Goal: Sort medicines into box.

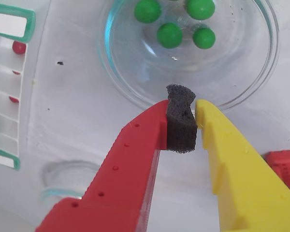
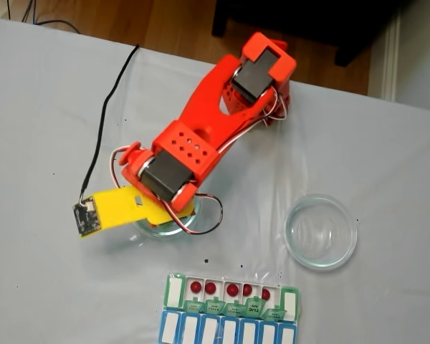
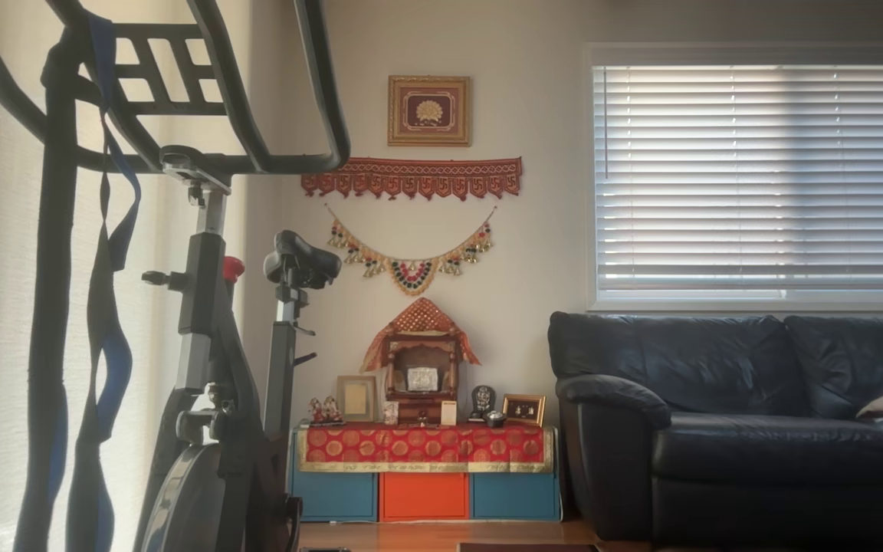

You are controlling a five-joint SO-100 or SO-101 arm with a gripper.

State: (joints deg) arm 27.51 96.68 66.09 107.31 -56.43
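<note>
The pincer (image 1: 182, 126) is closed on nothing, a dark foam pad on its red finger, below the glass dish (image 1: 261, 82) of green pills (image 1: 169, 35); the box (image 2: 290, 299) lid labels are too small to read.

Five red pills (image 2: 233, 289) sat one per white compartment in the box (image 2: 231, 309), green lids flipped open, blue row shut. Green pills (image 1: 169, 35) were loose in a glass dish (image 1: 261, 72), at least four showing.

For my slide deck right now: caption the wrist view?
Gripper poised beside glass dish of green pills.
</note>
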